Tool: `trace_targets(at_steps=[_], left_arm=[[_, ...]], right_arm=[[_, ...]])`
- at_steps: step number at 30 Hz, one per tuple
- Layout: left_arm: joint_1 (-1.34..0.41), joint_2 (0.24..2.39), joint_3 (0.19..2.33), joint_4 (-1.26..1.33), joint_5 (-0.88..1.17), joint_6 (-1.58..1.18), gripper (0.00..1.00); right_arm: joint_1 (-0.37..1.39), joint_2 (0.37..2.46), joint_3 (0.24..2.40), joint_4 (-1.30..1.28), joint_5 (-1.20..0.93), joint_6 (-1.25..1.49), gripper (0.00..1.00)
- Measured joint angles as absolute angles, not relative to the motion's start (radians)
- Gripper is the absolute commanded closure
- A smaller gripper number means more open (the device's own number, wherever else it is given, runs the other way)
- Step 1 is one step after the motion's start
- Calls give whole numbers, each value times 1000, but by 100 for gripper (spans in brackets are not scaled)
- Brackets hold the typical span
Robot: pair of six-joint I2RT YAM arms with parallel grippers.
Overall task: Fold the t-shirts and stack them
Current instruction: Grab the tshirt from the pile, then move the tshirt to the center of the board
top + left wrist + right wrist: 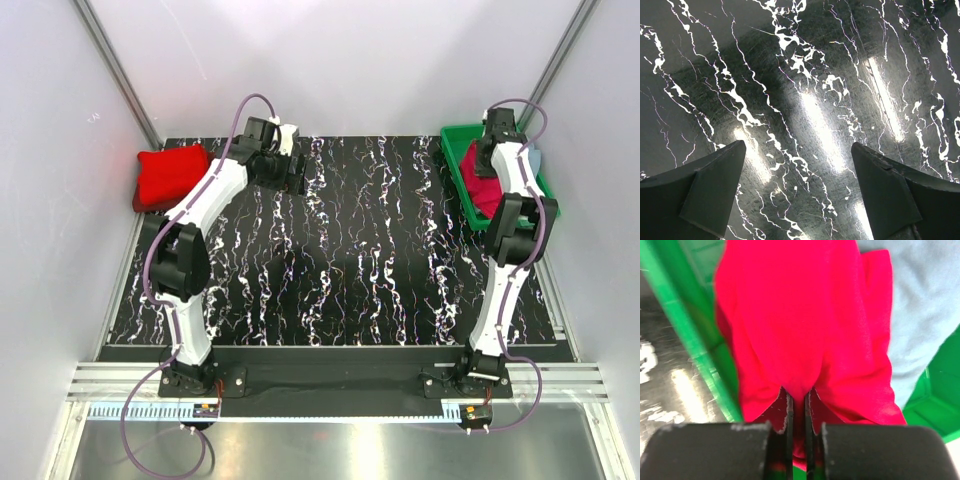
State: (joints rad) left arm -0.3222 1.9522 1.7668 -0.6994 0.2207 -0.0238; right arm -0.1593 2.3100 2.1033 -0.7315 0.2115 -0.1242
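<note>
In the right wrist view my right gripper (pixel 799 401) is shut on a pinched fold of a bright red t-shirt (pixel 800 315), which lies in the green tray (pixel 697 335). A pale grey-blue t-shirt (pixel 927 305) lies beside it in the same tray. From above, the right gripper (pixel 487 160) reaches down into the tray (pixel 458 150) over the red t-shirt (pixel 483 190). Another red t-shirt (pixel 168 176) lies folded at the far left, partly off the mat. My left gripper (pixel 293 172) hangs open over the bare marbled mat (pixel 805 100), its fingers (pixel 710 190) wide apart with nothing between them.
The black mat with white veins (pixel 340 260) covers the table between the arms. The green tray stands at the far right corner against the white wall. Metal frame posts rise at the back left and back right corners.
</note>
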Motion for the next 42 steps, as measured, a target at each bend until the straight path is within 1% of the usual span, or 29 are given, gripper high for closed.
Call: trace_targets(at_steps=[2, 3, 8, 11, 15, 17, 19, 20, 22, 23, 24, 26, 29, 31, 35, 37, 39, 40, 42], left_arm=[[-322, 1952, 1765, -697, 218, -24, 6], [-321, 1952, 1764, -698, 212, -24, 1], [-292, 1952, 1756, -698, 270, -29, 1], [-224, 1952, 1751, -694, 334, -65, 1], [-95, 1943, 1724, -681, 378, -144, 1], [-54, 1933, 1713, -684, 373, -163, 1], [2, 1892, 1707, -692, 342, -170, 1], [9, 1874, 1707, -694, 325, -169, 1], [8, 1821, 1707, -698, 297, -159, 1], [1, 1792, 1706, -701, 282, -150, 1], [-8, 1765, 1705, -703, 274, -136, 1], [-25, 1717, 1699, -708, 259, -107, 1], [-53, 1666, 1692, -742, 251, -71, 1], [-61, 1654, 1680, -763, 286, -54, 1], [-59, 1650, 1596, -780, 361, -50, 1], [-56, 1655, 1543, -788, 373, -45, 1], [-54, 1673, 1518, -796, 371, -33, 1], [-51, 1684, 1511, -790, 370, -25, 1], [-44, 1708, 1507, -776, 366, -15, 1]], right_arm=[[-159, 2289, 2104, -742, 177, -110, 100], [-157, 2270, 2106, -754, 148, -101, 100], [-106, 2106, 2108, -809, -4, -94, 100], [-5, 1953, 2080, -806, -121, -97, 100], [189, 1774, 1998, -810, -327, -66, 100], [287, 1738, 1991, -819, -425, -51, 100], [348, 1729, 1991, -823, -505, -27, 99], [366, 1729, 1991, -825, -534, -11, 95], [373, 1729, 1982, -826, -552, 10, 95], [364, 1722, 1955, -815, -549, 19, 50], [349, 1715, 1919, -805, -548, 37, 27], [298, 1710, 1835, -783, -556, 60, 1], [196, 1765, 1749, -782, -598, 88, 0], [145, 1818, 1728, -783, -591, 83, 0], [150, 1834, 1700, -787, -556, 35, 1], [204, 1816, 1697, -788, -505, -61, 3], [302, 1773, 1650, -777, -444, -170, 6], [363, 1748, 1617, -778, -428, -216, 12], [469, 1717, 1561, -778, -427, -276, 12]])
